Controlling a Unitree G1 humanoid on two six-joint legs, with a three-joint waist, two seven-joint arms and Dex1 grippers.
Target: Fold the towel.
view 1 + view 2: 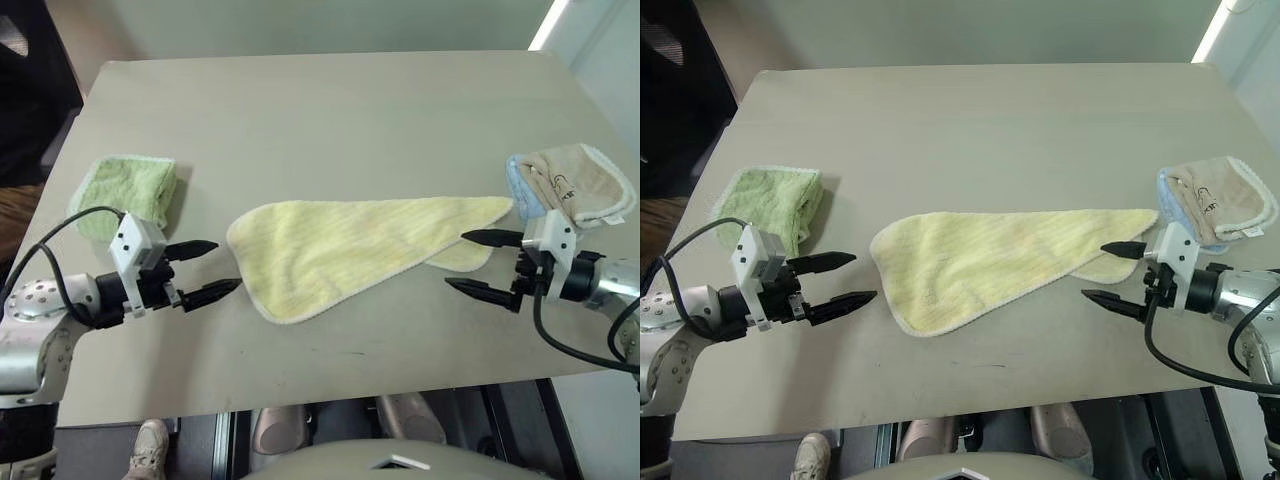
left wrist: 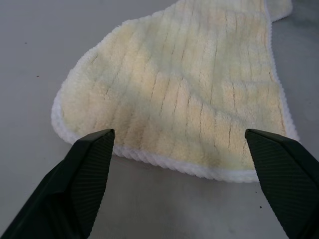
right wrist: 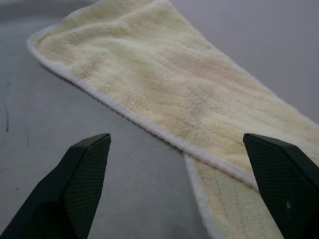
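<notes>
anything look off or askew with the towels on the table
The yellow towel is folded unevenly: it lies as a skewed wedge, wide near the left pincer, tapering toward the right pincer, with a lower layer poking out there. The green towel and the beige towel sit folded neatly.

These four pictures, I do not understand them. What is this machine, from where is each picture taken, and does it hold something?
It is a two-armed robot at a table. The two wide pictures come from cameras in its head, looking down. The two close pictures come from a camera on each wrist. Each arm ends in a tool with two black fingers: the left tool and the right tool. Both are open and hold nothing. Between them lies a pale yellow towel, loosely folded. A folded green towel lies at the left, a beige towel on something blue at the right.
</notes>
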